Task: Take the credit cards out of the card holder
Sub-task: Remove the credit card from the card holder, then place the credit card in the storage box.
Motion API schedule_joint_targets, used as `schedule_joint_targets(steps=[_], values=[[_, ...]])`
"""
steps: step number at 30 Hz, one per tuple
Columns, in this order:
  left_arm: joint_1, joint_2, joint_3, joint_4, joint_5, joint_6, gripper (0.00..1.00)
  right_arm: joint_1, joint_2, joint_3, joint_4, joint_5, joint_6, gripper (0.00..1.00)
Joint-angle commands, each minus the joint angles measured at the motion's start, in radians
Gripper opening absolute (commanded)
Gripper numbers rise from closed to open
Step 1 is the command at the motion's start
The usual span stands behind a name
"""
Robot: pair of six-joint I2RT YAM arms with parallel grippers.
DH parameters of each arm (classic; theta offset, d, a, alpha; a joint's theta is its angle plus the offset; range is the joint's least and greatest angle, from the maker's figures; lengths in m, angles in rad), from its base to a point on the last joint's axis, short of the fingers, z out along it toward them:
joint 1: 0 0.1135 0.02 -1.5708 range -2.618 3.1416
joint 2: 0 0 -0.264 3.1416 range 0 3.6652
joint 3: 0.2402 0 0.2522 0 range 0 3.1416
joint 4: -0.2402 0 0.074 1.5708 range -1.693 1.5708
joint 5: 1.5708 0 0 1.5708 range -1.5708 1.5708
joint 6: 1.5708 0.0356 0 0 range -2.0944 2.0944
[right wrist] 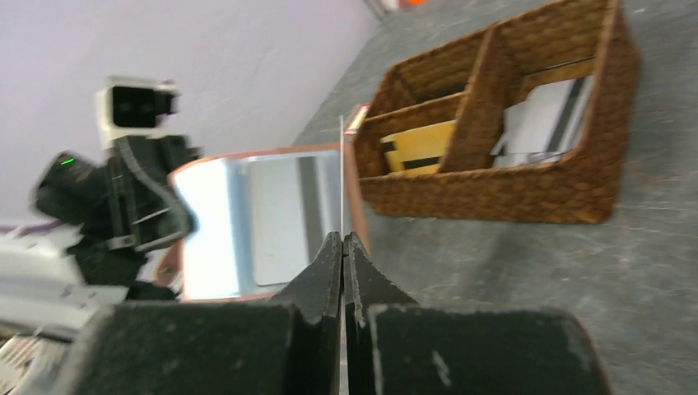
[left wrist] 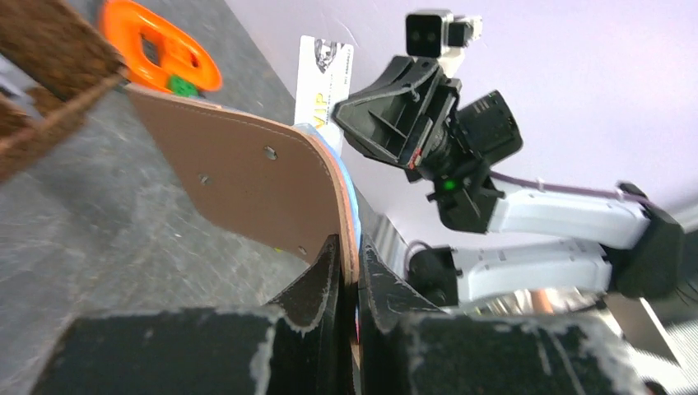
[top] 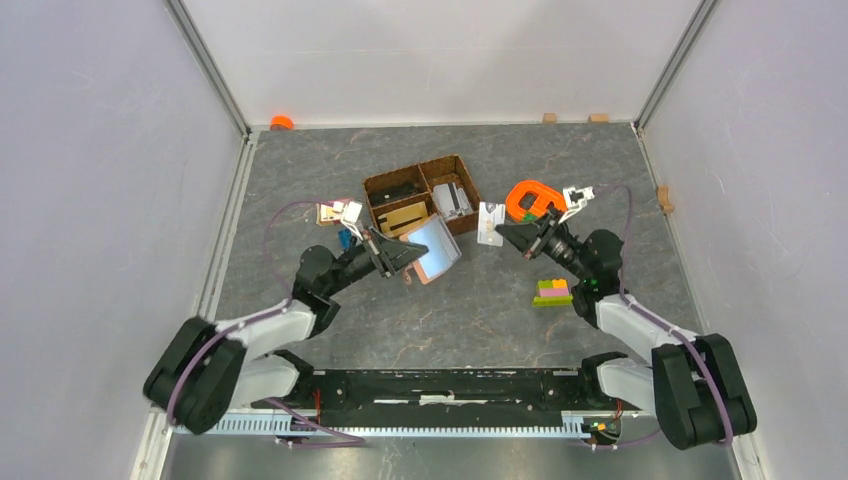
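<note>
Top external view: the left hand (top: 403, 252) is pinching the card holder (top: 437, 250) at its lower left edge. The holder is open and tilted, and its pale shiny inside faces the right arm. It sits at 6 o'clock from the woven basket (top: 420, 195), just beside the basket's near wall. It is held clear of the counter (top: 480, 310).

The right hand (top: 503, 233) is at 3 o'clock from the holder, with its fingers pressed together on one credit card (top: 490, 223). This card is out of the holder and apart from it. In the right wrist view the card (right wrist: 342, 164) is seen edge-on as a thin line rising from the closed fingertips, with the open holder (right wrist: 263, 222) behind it.

In the left wrist view the brown outer flap of the holder (left wrist: 247, 173) is clamped between the fingers (left wrist: 325, 276). The white card (left wrist: 325, 82), printed with "VIP", stands beyond it in the right hand (left wrist: 350, 103).

An orange ring-shaped piece (top: 533, 198) lies at 2 o'clock from the card. A small stack of coloured blocks (top: 552, 292) lies at 5 o'clock from the right hand. Pale flat pieces (top: 452, 198) lie in the basket's right compartment.
</note>
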Motion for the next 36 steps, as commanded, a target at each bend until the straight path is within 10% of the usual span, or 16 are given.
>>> schedule_joint_targets(steps=[1, 27, 36], values=[[0.001, -0.222, 0.021, -0.45, -0.312, 0.179, 0.02, 0.009, 0.061, 0.165, -0.308, 0.162, -0.211, 0.0], [0.0, -0.577, -0.014, -0.699, -0.546, 0.209, 0.02, 0.23, 0.909, 1.181, -0.933, 0.395, -0.456, 0.0], [0.0, -0.555, -0.017, -0.69, -0.533, 0.19, 0.02, 0.241, 0.848, 1.178, -0.954, 0.468, -0.498, 0.24]])
